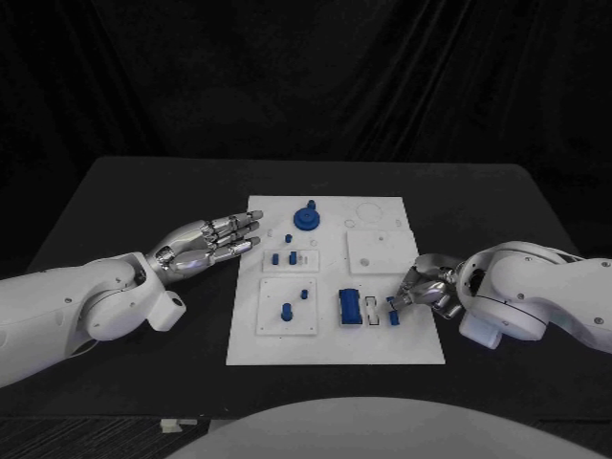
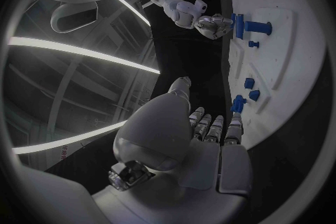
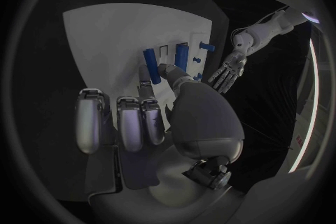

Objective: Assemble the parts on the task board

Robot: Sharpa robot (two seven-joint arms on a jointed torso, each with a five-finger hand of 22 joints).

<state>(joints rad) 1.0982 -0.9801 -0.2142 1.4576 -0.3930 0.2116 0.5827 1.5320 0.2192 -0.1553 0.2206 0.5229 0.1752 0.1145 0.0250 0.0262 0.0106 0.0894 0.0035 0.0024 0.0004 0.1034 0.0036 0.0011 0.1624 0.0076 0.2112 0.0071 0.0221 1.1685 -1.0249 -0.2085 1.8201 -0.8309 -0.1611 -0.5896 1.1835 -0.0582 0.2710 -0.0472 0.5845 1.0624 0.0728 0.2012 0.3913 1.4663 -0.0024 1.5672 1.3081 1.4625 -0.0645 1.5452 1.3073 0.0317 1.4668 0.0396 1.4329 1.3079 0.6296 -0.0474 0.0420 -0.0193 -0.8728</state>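
The white task board [image 1: 334, 339] lies mid-table, also seen as the board [image 2: 301, 61] and the board [image 3: 105, 39]. My right hand [image 1: 427, 287] is over its right edge and pinches a slim blue bar [image 1: 393, 311] between thumb and a finger; the same bar [image 3: 150, 59] rises from the fingertips of my right hand [image 3: 157, 117]. Just left of it stands a larger blue block [image 1: 349, 308], with a narrow slot [image 1: 372, 310] between them. My left hand [image 1: 209, 244] hovers at the board's left edge, fingers apart and holding nothing.
A blue round knob [image 1: 308, 216] stands at the board's far side. Small blue pegs [image 1: 287, 258] sit on a raised plate, another peg [image 1: 287, 311] on the near-left plate. A plain white plate [image 1: 380, 251] lies far right. Black table [image 1: 141, 191] surrounds the board.
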